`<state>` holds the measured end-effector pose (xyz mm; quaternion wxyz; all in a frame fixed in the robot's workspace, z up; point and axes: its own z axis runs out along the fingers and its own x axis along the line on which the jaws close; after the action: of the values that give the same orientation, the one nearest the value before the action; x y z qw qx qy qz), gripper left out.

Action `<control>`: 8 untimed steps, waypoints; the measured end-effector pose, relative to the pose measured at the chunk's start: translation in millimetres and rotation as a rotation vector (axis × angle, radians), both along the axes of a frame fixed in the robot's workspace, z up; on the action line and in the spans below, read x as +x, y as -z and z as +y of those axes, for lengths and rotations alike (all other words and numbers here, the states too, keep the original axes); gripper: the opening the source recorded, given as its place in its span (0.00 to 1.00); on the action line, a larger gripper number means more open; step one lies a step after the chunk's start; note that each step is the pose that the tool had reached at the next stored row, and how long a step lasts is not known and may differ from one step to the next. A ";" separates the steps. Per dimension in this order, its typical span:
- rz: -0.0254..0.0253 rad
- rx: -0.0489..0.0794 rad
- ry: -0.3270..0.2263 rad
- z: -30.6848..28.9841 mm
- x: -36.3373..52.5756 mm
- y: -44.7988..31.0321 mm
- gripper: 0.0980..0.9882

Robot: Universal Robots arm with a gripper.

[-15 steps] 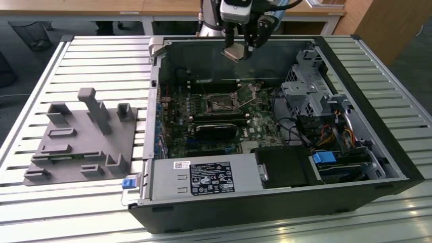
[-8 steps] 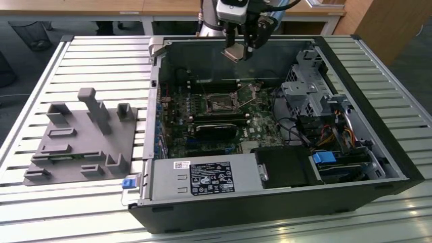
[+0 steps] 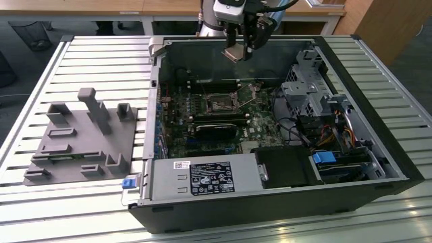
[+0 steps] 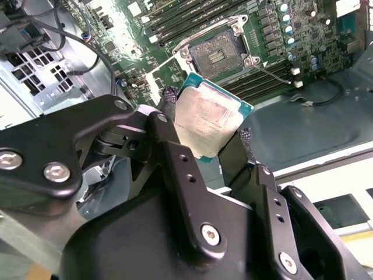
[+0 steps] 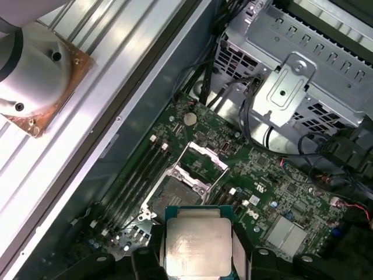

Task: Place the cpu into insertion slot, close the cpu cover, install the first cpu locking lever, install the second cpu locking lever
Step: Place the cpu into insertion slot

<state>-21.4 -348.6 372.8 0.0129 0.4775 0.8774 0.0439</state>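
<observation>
Silvery-beige metal tops the cpu [image 4: 211, 119], clamped by two opposite edges between the black fingers [image 4: 175, 157] of the gripper [image 4: 205, 118], which are closed only to the chip's width. It hangs in open air above the far part of the open computer case [image 3: 202, 207] on the slatted desk [image 3: 101, 66], clear of the case walls. Below, the insertion slot [image 5: 175, 195] lies bare, with the cpu cover [image 5: 204, 150] swung open beside it.

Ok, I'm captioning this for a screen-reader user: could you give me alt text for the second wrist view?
A black pincer grips the square silvery cpu by two opposite edges, holding it above the green motherboard. Past it, the insertion slot sits empty, flanked by long black memory slots.
</observation>
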 end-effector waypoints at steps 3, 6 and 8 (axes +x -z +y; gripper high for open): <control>0.0001 0.000 0.018 0.0 0.0 0.1 0.50; 0.0000 0.000 0.035 0.0 0.0 0.2 0.50; 0.0000 0.000 0.044 0.0 0.0 0.3 0.50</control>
<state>-21.4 -348.6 372.6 0.0138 0.4969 0.8666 0.0436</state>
